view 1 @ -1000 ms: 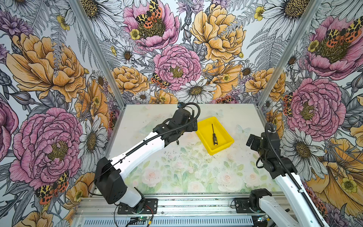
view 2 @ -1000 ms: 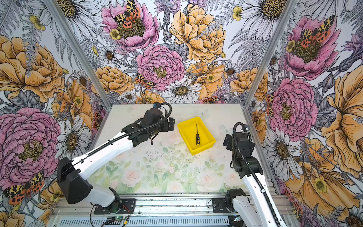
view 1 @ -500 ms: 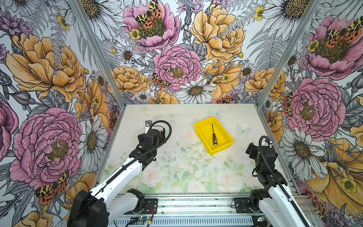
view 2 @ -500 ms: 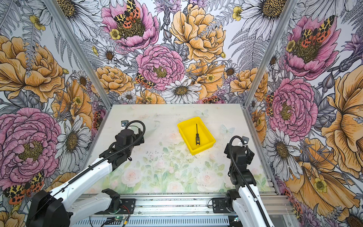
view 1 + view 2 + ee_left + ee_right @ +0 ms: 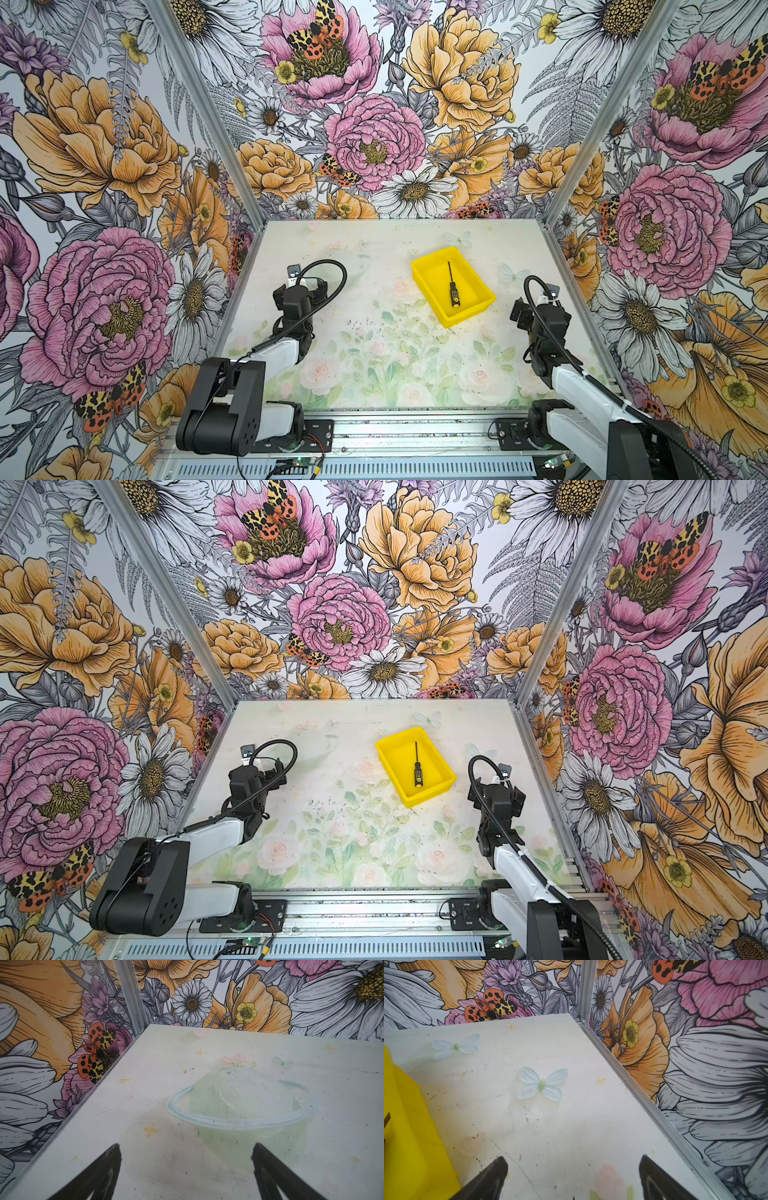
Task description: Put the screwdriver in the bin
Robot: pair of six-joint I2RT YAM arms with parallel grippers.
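- Screwdriver (image 5: 453, 286) lies flat inside the bin (image 5: 467, 314); both top views show it, also at (image 5: 417, 766) in the bin (image 5: 430, 793).
- Thin shaft points toward the back wall. The black handle with its yellow end is at the near end.
- Nothing touches the screwdriver.
- The bin is yellow and sits on the counter (image 5: 374, 353), right of centre and turned at an angle to the counter edges.
- Left tool (image 5: 186, 1147): fingers wide apart, nothing between them, only bare counter below. It is at the left side of the counter, well apart from the bin.
- Right tool (image 5: 573, 1157): fingers apart, holding nothing. It is at the right side of the counter near the side wall.
- The right wrist view catches a blurred piece of the bin (image 5: 409, 1136) at its edge, near the right tool but not touching it.
- Both arms are folded back toward the near rail.
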